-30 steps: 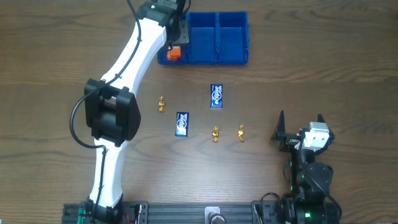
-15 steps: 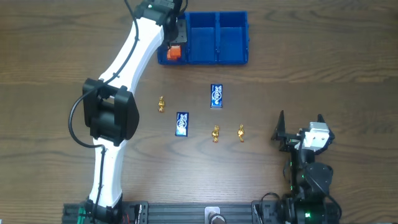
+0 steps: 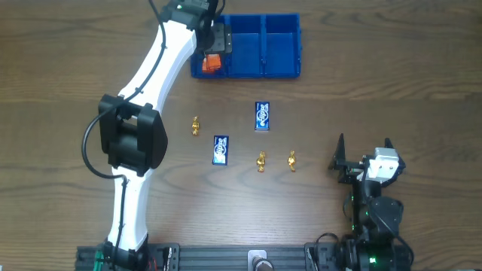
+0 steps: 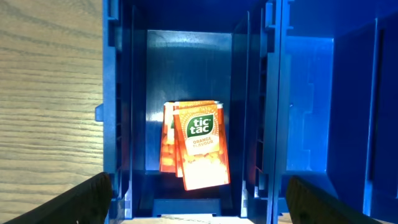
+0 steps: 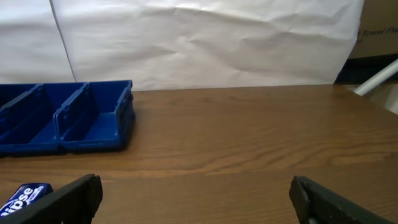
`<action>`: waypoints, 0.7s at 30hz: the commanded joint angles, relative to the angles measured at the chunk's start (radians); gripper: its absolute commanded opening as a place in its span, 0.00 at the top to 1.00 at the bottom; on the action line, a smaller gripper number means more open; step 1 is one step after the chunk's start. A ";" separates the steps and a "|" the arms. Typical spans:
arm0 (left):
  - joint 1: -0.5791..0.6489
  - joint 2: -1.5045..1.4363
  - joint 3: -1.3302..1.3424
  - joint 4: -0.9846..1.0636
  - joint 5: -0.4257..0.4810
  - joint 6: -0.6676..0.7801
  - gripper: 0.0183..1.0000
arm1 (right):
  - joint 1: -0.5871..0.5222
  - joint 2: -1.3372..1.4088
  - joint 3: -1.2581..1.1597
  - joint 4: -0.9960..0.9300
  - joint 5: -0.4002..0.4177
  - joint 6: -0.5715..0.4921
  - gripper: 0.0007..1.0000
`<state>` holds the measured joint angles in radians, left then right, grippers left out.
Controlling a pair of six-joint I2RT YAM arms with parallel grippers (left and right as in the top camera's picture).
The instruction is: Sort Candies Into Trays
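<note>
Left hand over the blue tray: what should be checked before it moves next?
1. Left hand open and empty: ok.
2. Orange packs inside the tray: ok.
3. Other two compartments free: ok.
4. Left hand lifted clear of the tray walls: cannot tell.
5. Table cleared: not ok; three gold candies and two blue packs lie there.
6. Right hand open, apart from them: ok.
</note>
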<state>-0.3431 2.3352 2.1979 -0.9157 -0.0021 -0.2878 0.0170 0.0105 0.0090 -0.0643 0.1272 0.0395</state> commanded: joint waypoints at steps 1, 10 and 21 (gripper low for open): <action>0.009 -0.145 -0.004 0.021 -0.012 0.006 0.09 | -0.006 -0.007 -0.001 -0.005 0.002 -0.015 0.00; 0.035 -0.578 -0.353 0.328 -0.051 0.072 0.03 | -0.006 -0.007 -0.001 -0.005 0.002 -0.015 0.00; 0.116 -1.331 -1.134 0.823 -0.013 0.318 0.00 | -0.006 -0.007 -0.001 -0.005 0.002 -0.015 0.00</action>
<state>-0.2695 1.2297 1.2991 -0.1989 -0.0349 -0.0906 0.0170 0.0101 0.0090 -0.0647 0.1268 0.0395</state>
